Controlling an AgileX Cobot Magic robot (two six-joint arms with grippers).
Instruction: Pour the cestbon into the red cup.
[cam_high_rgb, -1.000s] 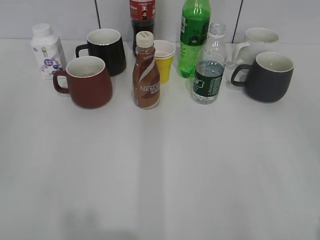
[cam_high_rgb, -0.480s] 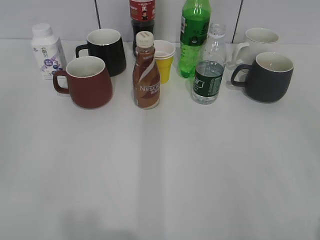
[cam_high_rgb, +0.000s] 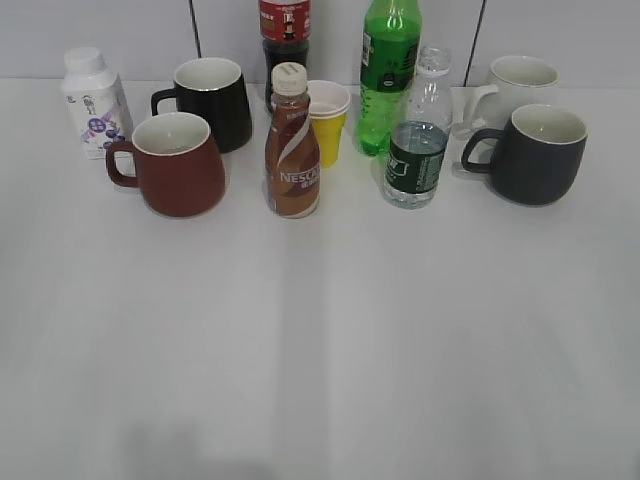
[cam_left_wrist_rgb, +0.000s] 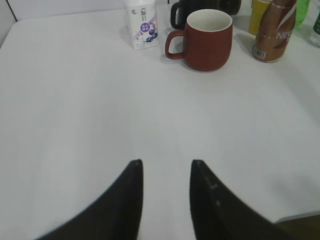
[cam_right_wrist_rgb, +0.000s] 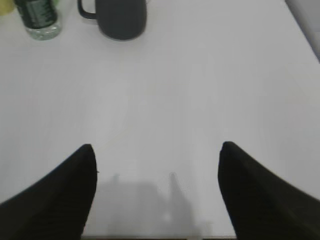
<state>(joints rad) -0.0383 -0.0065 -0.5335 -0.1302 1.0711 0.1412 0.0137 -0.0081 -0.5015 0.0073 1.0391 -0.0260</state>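
Note:
The cestbon (cam_high_rgb: 417, 135) is a small clear bottle with a dark green label and no cap. It stands upright right of centre at the back, and its lower part shows in the right wrist view (cam_right_wrist_rgb: 39, 17). The red cup (cam_high_rgb: 177, 164) stands upright at the back left with its handle to the left, and it also shows in the left wrist view (cam_left_wrist_rgb: 206, 32). My left gripper (cam_left_wrist_rgb: 165, 162) is open and empty over bare table near the front. My right gripper (cam_right_wrist_rgb: 156, 146) is wide open and empty, far from the bottle. Neither gripper shows in the exterior view.
A brown Nescafe bottle (cam_high_rgb: 292, 145) stands between cup and cestbon. A black mug (cam_high_rgb: 211, 100), a yellow cup (cam_high_rgb: 328, 120), a tall green soda bottle (cam_high_rgb: 388, 70), a dark grey mug (cam_high_rgb: 538, 152), a white mug (cam_high_rgb: 515, 82) and a white milk bottle (cam_high_rgb: 92, 100) line the back.

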